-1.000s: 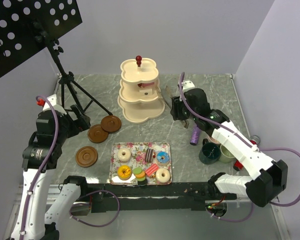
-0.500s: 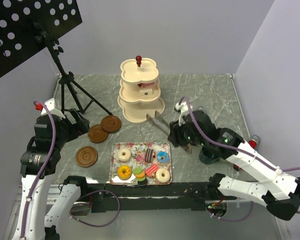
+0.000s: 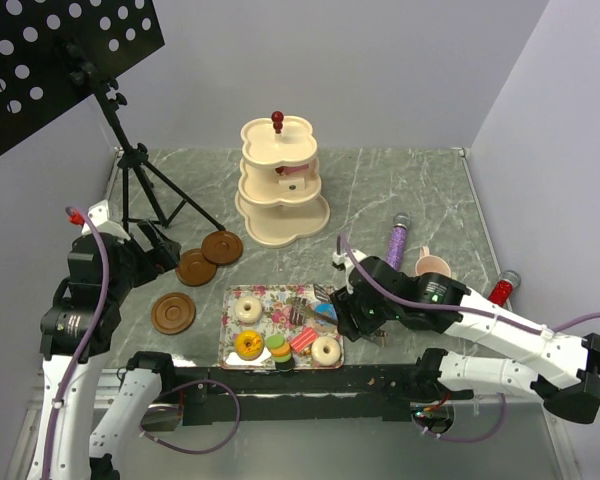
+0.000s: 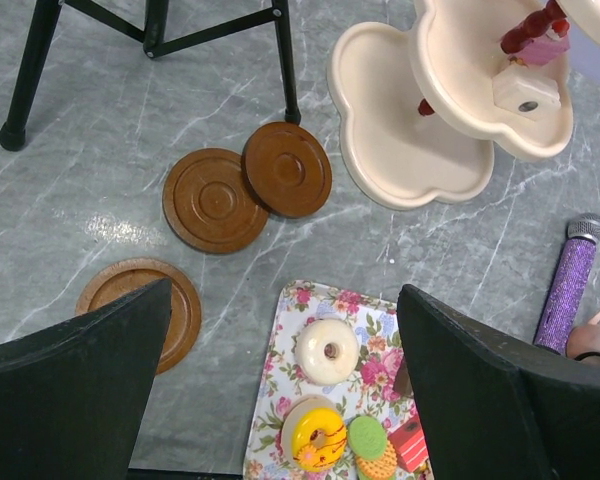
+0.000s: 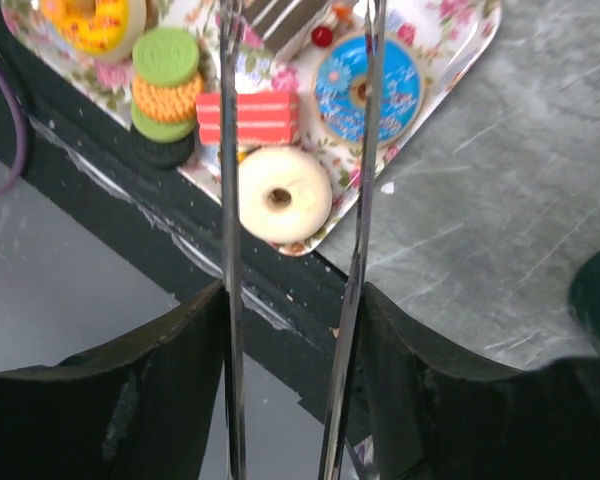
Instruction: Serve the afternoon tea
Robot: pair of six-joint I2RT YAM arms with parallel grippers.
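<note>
The floral tray (image 3: 272, 303) holds toy doughnuts (image 3: 247, 308), cake slices (image 3: 303, 340) and macarons (image 3: 278, 350). My right gripper (image 3: 342, 312) is shut on metal tongs (image 3: 305, 305), whose spread arms reach over the tray. In the right wrist view the gripper (image 5: 293, 300) holds the tongs (image 5: 230, 200) over a cream doughnut (image 5: 284, 194) and a red cake slice (image 5: 248, 118). My left gripper (image 3: 160, 250) is open and empty, high above three brown saucers (image 4: 214, 198). The cream stand (image 3: 280, 190) is at the back. A pink mug (image 3: 432, 266) is on the right; a dark teal mug (image 5: 597, 296) is at the frame edge.
A purple microphone (image 3: 396, 240) lies next to the pink mug. A black music stand (image 3: 130, 160) has its tripod legs at the back left by the saucers. A red object (image 3: 502, 290) lies at the right edge. The tray sits at the table's near edge.
My right arm has swung with the tongs from beside the stand to the tray, uncovering the microphone and pink mug. The left arm has barely moved.
</note>
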